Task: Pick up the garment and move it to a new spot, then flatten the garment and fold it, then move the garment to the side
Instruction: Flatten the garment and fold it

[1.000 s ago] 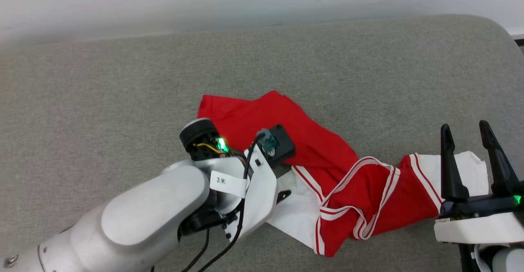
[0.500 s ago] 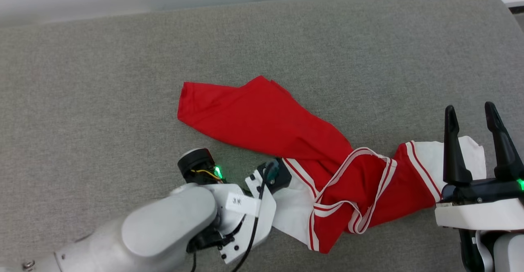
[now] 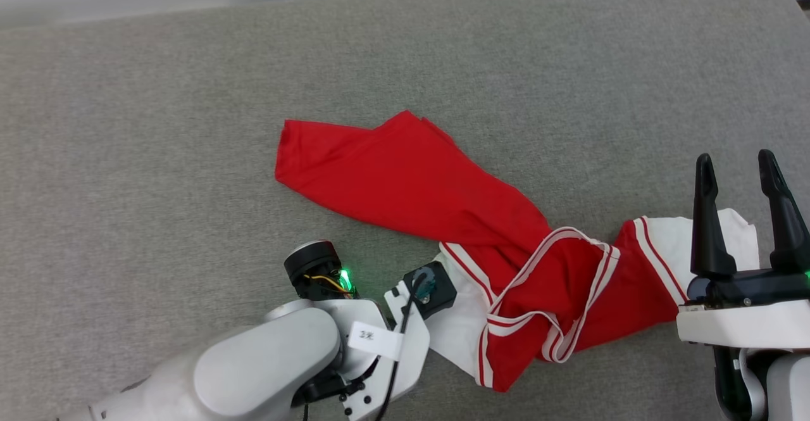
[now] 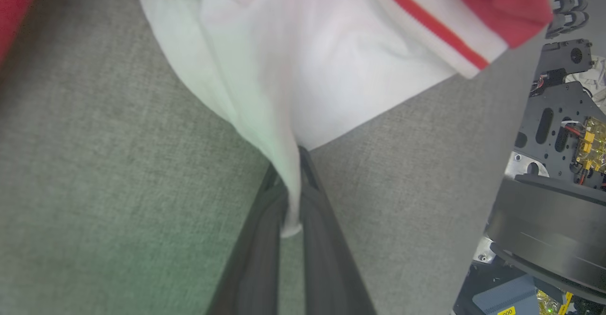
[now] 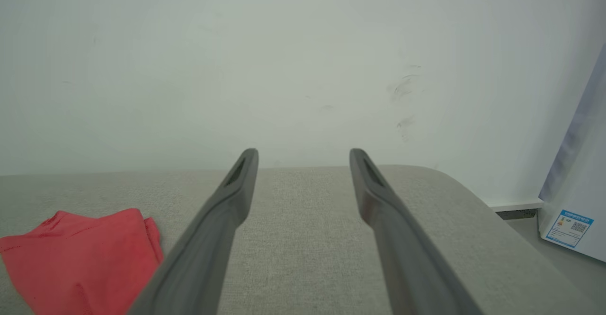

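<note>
Grey woven cushion (image 3: pixel 190 123) runs back to a pale wall (image 5: pixel 284 68). On it the garment (image 3: pixel 411 187) lies twisted like a rope, its red body at the cushion's middle and its striped end trailing toward the right edge. The left gripper (image 4: pixel 291 163) has both dark fingers pressed together on a fold of one white sleeve (image 4: pixel 307 59). The right gripper (image 3: pixel 736 156) hangs with its fingers spread wide and nothing between them, above the other white sleeve (image 3: pixel 664 244).
</note>
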